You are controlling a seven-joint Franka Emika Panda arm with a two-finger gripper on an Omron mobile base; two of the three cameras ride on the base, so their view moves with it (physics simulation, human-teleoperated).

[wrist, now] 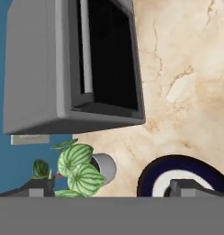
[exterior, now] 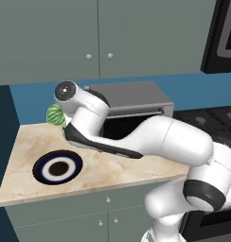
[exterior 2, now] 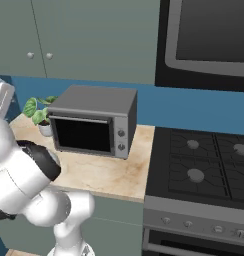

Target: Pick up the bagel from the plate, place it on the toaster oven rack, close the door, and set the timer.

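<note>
The hand [wrist: 114, 188] is up over the back left of the table [exterior: 112, 172]. Its 2 fingers are spread wide apart. One dark tip is over by the plant [wrist: 79, 167] & the other is over the plate [wrist: 148, 176].

The plate sits flat on the table, near the front left corner. It has a dark blue rim, a white ring & a brown spot in the middle. Can't tell the bagel from that brown spot, so can't say where it is.

The toaster oven [exterior 2: 94, 120] is a grey box at the back of the table, by the blue wall. In the right base view its door [exterior 2: 84, 135] looks shut, w/ dark glass & 2 round knobs [exterior 2: 121, 139] on the right side. The white arm [exterior: 150, 137] goes across in front of the oven in the left base view.

The plant has stripy green leaves & a small white pot. It is just left of the oven, close behind the plate.

A black stove [exterior 2: 204, 165] is right next to the table on the right. Grey-green cupboards [exterior: 89, 38] hang above.
</note>
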